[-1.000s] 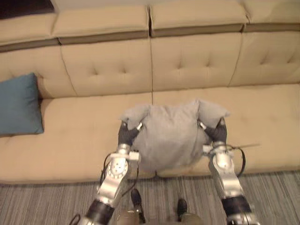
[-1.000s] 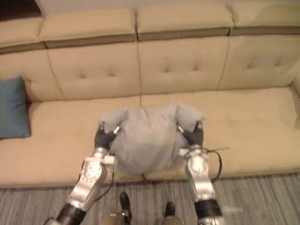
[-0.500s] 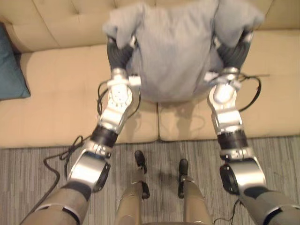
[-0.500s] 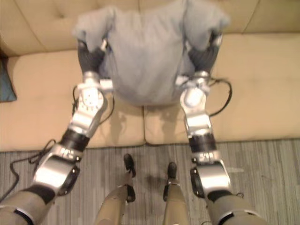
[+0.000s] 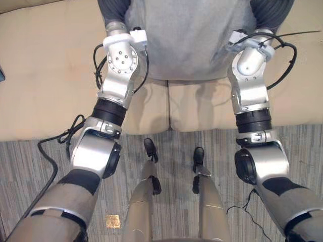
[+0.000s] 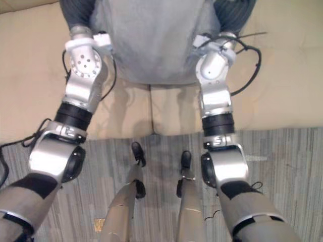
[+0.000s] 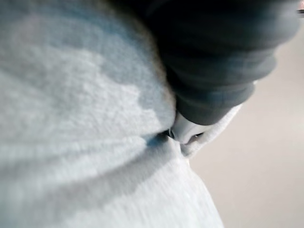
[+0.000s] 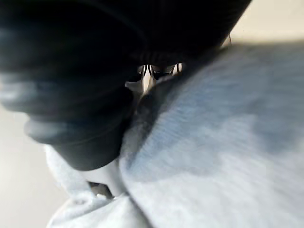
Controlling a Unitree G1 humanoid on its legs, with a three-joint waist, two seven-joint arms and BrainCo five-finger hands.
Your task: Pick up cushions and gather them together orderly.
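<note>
A grey cushion hangs between my two hands above the front of the beige sofa seat. My left hand grips its left side and my right hand its right side, both at the top edge of the eye views. In the left wrist view the left hand's dark cover presses into the cushion, with the fabric bunched round a silver fingertip. The right wrist view has the right hand dug into the cushion the same way. A sliver of a blue cushion lies at the far left.
The sofa's front edge runs across the middle of the eye views, with a seam between two seat pads under the cushion. Grey striped carpet covers the floor in front of it.
The camera has tipped down, so the sofa back and most of the blue cushion have left the picture. The grey cushion has come down a little, still held between both hands.
</note>
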